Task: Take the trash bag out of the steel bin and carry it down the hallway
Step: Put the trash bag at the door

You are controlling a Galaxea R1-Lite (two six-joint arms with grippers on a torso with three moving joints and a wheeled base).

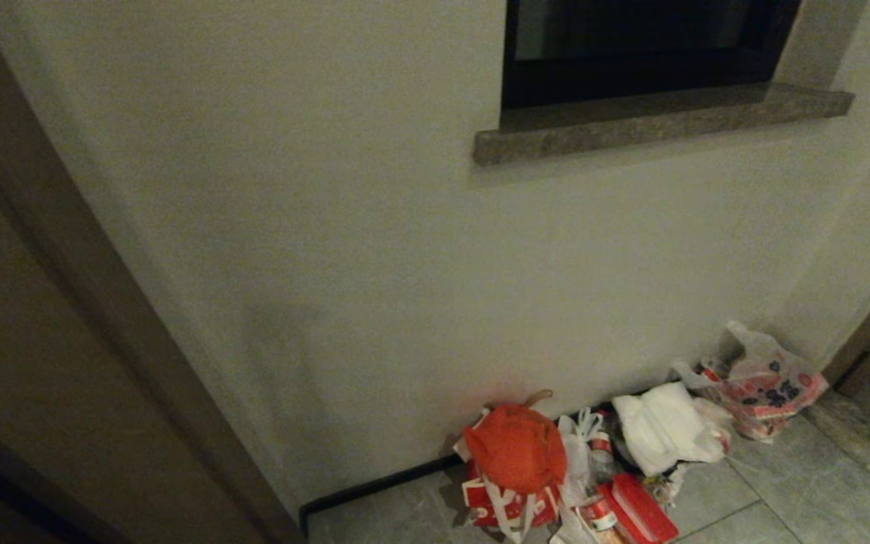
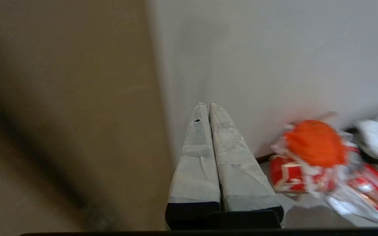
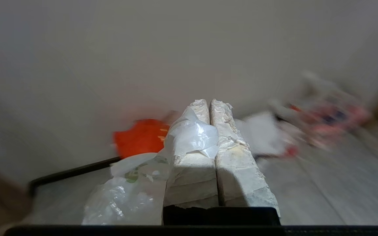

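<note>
The trash bag [image 3: 128,191], thin whitish translucent plastic with green print showing through, hangs beside my right gripper [image 3: 209,102]. A fold of the bag lies over one taped finger and is pinched between the shut fingers. My left gripper [image 2: 208,105] is shut with nothing in it and points at the cream wall near a corner. Neither gripper shows in the head view. The steel bin is out of view. Grey marble-veined tiles of the hallway [image 1: 782,499] lie below the wall.
A trash pile sits against the wall: an orange-red bag [image 1: 516,447], a white bundle [image 1: 661,427], a red-lidded box [image 1: 635,508] and a white bag with red and blue print [image 1: 763,385]. A stone window sill [image 1: 661,125] juts out above. A door frame [image 1: 103,302] stands at left.
</note>
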